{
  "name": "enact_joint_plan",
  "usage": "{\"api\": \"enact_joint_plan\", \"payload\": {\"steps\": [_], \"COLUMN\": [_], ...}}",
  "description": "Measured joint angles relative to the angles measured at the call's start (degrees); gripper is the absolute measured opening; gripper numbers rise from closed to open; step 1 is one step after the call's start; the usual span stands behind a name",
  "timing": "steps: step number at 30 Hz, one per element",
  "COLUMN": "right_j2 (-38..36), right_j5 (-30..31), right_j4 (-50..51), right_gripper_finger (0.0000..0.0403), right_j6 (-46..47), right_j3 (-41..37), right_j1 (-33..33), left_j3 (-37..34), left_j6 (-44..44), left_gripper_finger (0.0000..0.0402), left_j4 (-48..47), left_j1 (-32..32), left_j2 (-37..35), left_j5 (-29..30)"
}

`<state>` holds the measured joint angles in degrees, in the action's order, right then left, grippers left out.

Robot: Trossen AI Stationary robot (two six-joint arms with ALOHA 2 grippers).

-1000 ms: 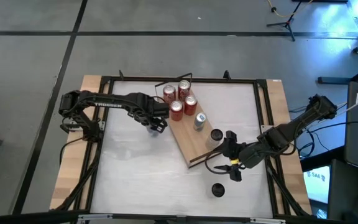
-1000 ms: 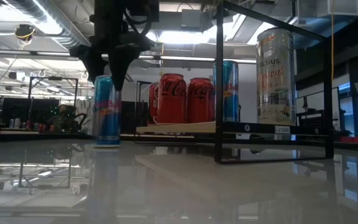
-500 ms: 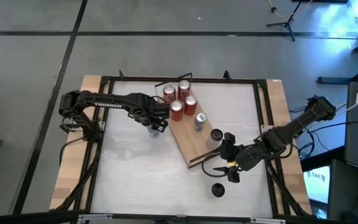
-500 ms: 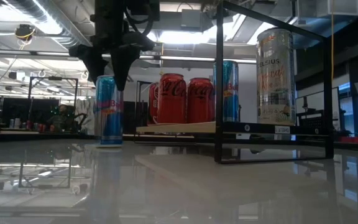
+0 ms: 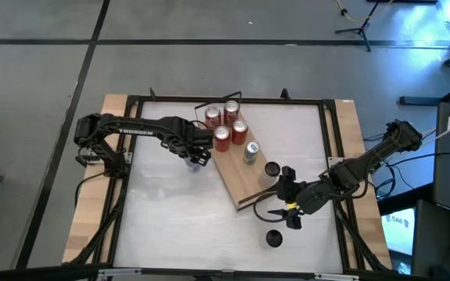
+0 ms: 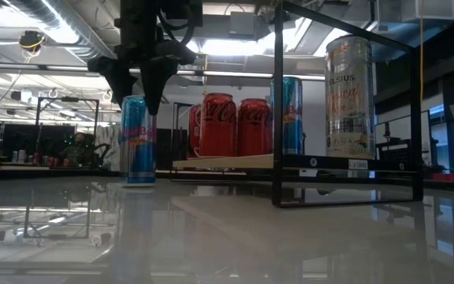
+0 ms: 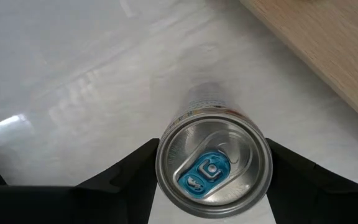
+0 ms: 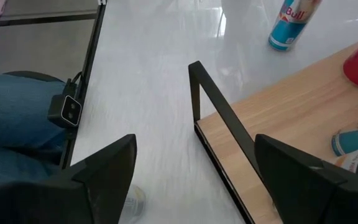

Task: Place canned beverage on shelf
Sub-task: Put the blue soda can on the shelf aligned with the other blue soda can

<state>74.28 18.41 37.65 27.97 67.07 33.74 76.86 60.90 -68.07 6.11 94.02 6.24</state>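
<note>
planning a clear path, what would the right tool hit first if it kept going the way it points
Likely the shelf: the right tool faces its black end rail, open fingers to either side. Depth is unclear.

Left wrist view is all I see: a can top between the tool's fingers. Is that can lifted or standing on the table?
Observer: The low view shows the blue can standing on the white table, with the left tool closed around its top.
Operator: Any room on the shelf?
Observer: The shelf carries four red cans at its far end; the board is bare beside two more cans toward the near end.
Operator: And the right arm?
Observer: The right tool waits open by the shelf's near end, holding nothing.
</note>
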Motion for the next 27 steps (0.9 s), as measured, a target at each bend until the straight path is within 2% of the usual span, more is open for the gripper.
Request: {"api": "enact_joint_plan", "payload": {"steps": [10, 27], "right_j2": [0.0, 0.0], "right_j5": [0.0, 0.0], "right_j4": [0.0, 0.3], "right_gripper_finger": [0.0321, 0.0321], "right_j6": [0.0, 0.0], "right_j3": [0.0, 0.0], "right_j1": [0.0, 0.0], "left_j3": [-0.1, -0.1], "left_j6": [0.0, -0.1], "left_gripper_finger": [0.0263, 0.0267], "left_j4": [0.2, 0.1], "left_j1": [0.0, 0.0], "left_j2": [0.1, 0.1], "left_j5": [-1.3, -1.7]}}
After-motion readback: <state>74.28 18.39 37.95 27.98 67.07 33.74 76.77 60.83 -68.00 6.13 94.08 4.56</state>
